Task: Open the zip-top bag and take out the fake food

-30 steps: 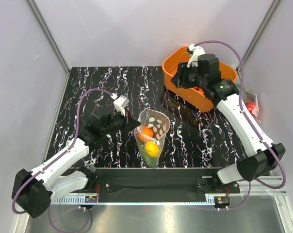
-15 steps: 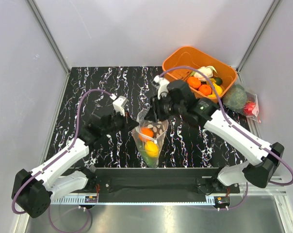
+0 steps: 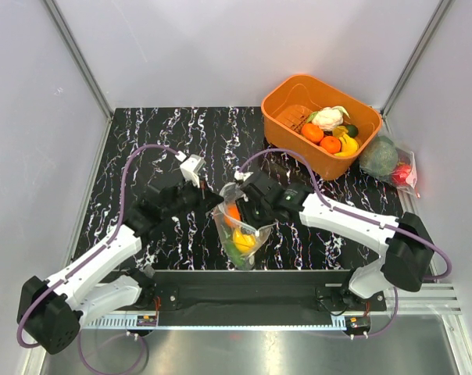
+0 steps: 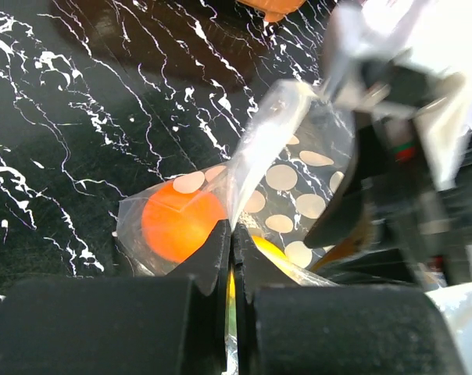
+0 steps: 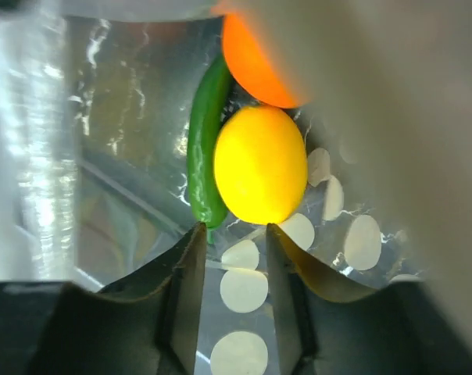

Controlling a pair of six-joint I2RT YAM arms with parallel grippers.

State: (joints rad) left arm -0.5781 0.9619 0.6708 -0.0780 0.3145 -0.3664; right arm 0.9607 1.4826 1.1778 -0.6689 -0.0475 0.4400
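The dotted zip-top bag [image 3: 252, 230] stands open near the table's front middle. Inside lie an orange fruit [image 3: 233, 212], a yellow fruit [image 3: 243, 238] and a long dark-green vegetable [image 3: 230, 246]. My left gripper [image 3: 212, 201] is shut on the bag's left rim; the left wrist view shows the film [image 4: 255, 152] pinched between the jaws [image 4: 230, 234] beside the orange fruit [image 4: 177, 223]. My right gripper [image 3: 245, 208] is open inside the bag's mouth. In the right wrist view its fingertips [image 5: 232, 242] sit just short of the yellow fruit [image 5: 259, 164] and the green vegetable [image 5: 203, 148], gripping nothing.
An orange bin [image 3: 281, 100] at the back right holds a white cauliflower [image 3: 327, 118], orange fruits and yellow pieces. An undotted clear bag with a big green ball [image 3: 379, 156] and a red item lies right of it. Grey walls enclose the table.
My right arm has swung from the orange bin down and left to the bag, and its fingers now reach into the mouth. My left gripper has kept its hold on the rim.
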